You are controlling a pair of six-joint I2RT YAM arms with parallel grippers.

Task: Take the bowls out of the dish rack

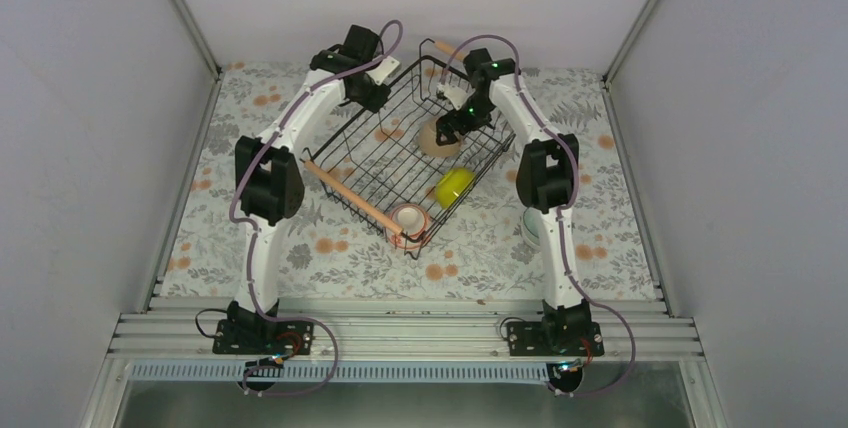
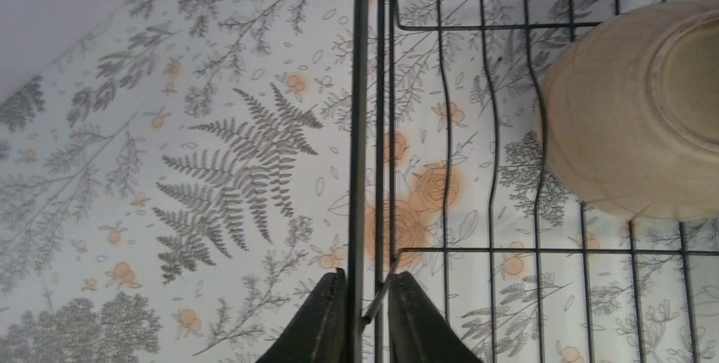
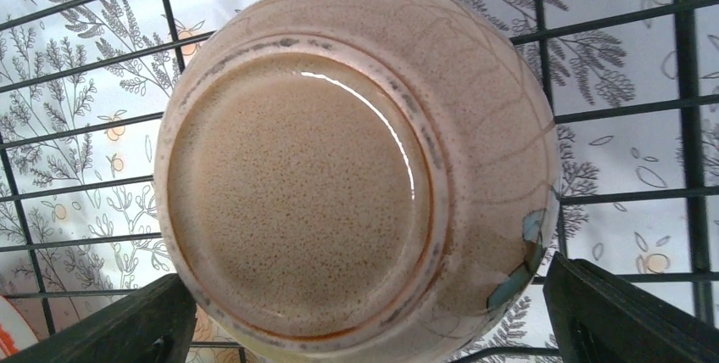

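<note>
The task is judged barely begun. Only one pale bowl [image 1: 527, 229] is seen out on the desk [image 1: 330, 253], half hidden by the right arm. Three are found in the dish rack [image 1: 495, 156]: the tan bowl [image 1: 436, 139], upside down with its foot ring up; the yellow-green bowl [image 1: 453, 186], tipped on its side; and the patterned bowl [image 1: 408, 222], mouth up at the near corner. A fifth cannot be made out. The rack is set diagonally, its long axis judged to run from near-left to far-right. The left gripper [image 2: 366, 316] is clamped on the rack's rim wire. The right gripper [image 3: 365, 329] is spread wide around the tan bowl.
</note>
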